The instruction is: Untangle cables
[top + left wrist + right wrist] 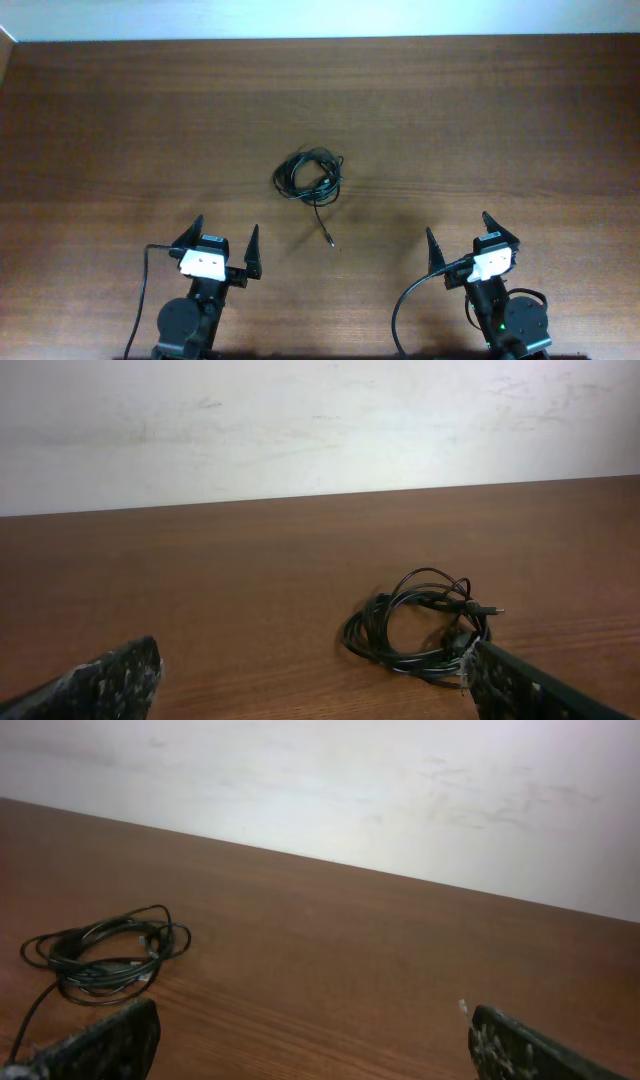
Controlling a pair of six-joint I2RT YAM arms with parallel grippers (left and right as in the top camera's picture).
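The cables point(309, 175) lie as one small tangled coil of thin black wire at the middle of the brown table point(500, 120), with a loose end trailing toward me to a small plug point(331, 242). My left gripper point(222, 240) is open near the front edge, left of the coil and apart from it. My right gripper point(461, 239) is open at the front right, also empty. In the left wrist view the cables point(420, 628) lie ahead to the right, partly behind the right fingertip point(500, 678). The right wrist view shows the cables point(100, 958) ahead to the left.
A pale wall point(320, 420) rises behind the table's far edge. Thick black arm cables point(405, 300) loop beside both arm bases at the front edge.
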